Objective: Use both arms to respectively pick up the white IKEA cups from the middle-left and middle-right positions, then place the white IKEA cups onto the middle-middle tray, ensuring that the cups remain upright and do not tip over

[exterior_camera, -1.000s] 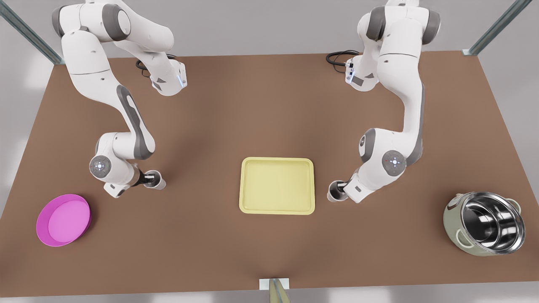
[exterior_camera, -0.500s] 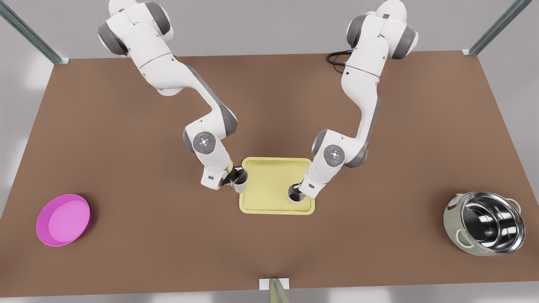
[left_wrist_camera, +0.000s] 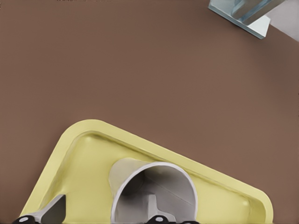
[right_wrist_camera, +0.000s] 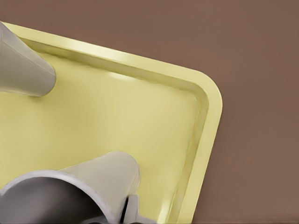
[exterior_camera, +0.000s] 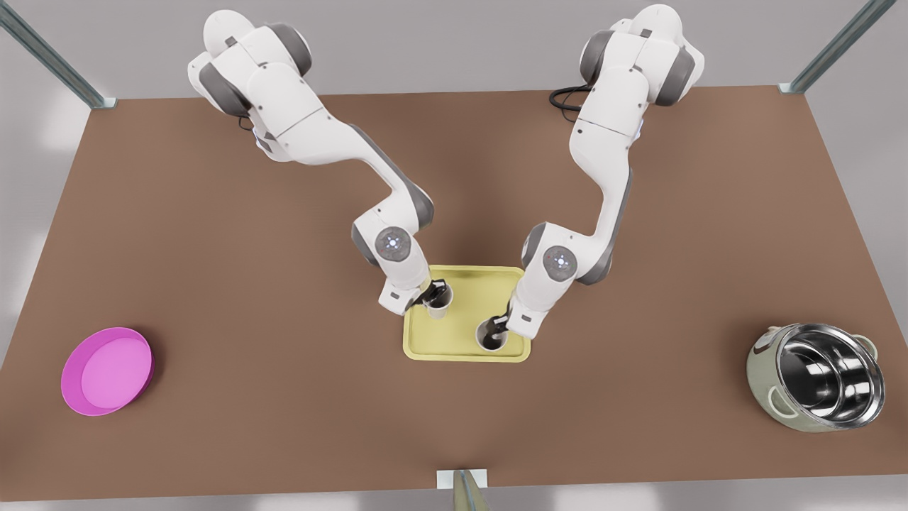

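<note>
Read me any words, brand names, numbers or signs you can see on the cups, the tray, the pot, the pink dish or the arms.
There is no text to read.
The two white cups, both standing on the yellow tray, are plain.
The pink dish and the pot bear no label.
The arms show only small glowing round marks at the wrist joints, not letters.
</note>
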Available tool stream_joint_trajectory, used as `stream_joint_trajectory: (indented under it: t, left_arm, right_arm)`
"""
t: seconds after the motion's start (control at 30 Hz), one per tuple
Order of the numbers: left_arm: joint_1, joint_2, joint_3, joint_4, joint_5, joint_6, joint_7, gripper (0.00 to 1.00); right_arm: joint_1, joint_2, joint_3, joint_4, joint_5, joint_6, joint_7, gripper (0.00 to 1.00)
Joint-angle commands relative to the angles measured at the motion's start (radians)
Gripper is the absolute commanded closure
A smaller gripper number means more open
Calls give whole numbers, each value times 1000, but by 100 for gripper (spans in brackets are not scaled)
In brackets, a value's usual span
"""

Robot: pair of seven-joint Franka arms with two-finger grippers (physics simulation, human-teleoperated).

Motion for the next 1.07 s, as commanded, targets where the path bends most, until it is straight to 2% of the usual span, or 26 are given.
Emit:
stream_joint_trajectory:
  t: [0.0,0.03,0.07,0.1,0.17,0.2,0.23,0.27,0.3,0.37,0.4,0.43,0.57,0.63,0.67,0.7,0.77,0.83,0.9,0.93,1.03]
  left_arm:
    - [-2,-2,0,1,24,-4,-202,0]
    - [-4,-5,0,1,24,-5,-223,0]
    - [-2,-22,0,-1,24,-14,-237,0]
    - [-2,-51,0,1,26,-69,-257,0]
    - [39,-186,10,10,92,-347,-251,0]
    - [94,-259,10,65,132,-520,-249,0]
    - [159,-265,8,249,169,-807,-216,0]
    - [228,-267,8,356,167,-1042,-16,0]
    - [272,-269,10,409,178,-1181,142,0]
    - [320,-318,3,410,207,-1304,272,0]
    - [479,-383,-90,357,210,-1289,457,0]
    - [521,-437,-113,272,209,-1203,497,0]
    - [490,-451,-115,240,210,-1160,397,0]
    - [485,-457,-110,243,213,-1169,407,0]
    - [489,-450,-115,246,212,-1172,407,0]
    - [485,-448,-115,246,213,-1180,406,0]
    - [493,-436,-113,241,212,-1235,407,0]
    - [485,-422,-115,246,228,-1271,407,0]
    - [489,-423,-159,283,230,-1271,447,0]
    - [496,-423,-155,284,233,-1274,581,0]
    - [490,-425,-159,284,276,-1278,587,0]
  right_arm:
    - [0,1,0,0,-7,0,210,79]
    - [0,3,0,0,-5,-1,210,79]
    - [-3,6,0,1,-5,0,205,46]
    - [-1,8,0,0,-5,-1,211,0]
    - [-1,8,0,0,-5,0,211,0]
    - [-1,8,0,0,-5,-1,211,0]
    - [-1,8,0,0,-5,-1,213,0]
    - [-1,6,0,1,-5,-1,211,0]
    - [0,8,0,1,-5,-1,211,0]
    - [-4,6,0,6,-4,-1,213,0]
    - [-9,-2,0,7,-4,-12,211,0]
    - [-6,-9,-2,7,-2,-23,210,0]
    - [-18,-130,-8,4,1,-153,200,0]
    - [-113,-192,-3,7,12,-288,78,0]
    - [-214,-204,-9,32,16,-460,-140,0]
    - [-314,-175,-12,128,4,-668,-361,0]
    - [-395,-178,-23,148,-125,-741,-422,0]
    - [-451,-357,-106,127,-122,-770,-436,0]
    - [-485,-497,-117,49,-105,-817,-485,0]
    - [-491,-519,-117,49,-97,-846,-482,0]
    - [-491,-523,-129,62,-68,-874,-478,0]
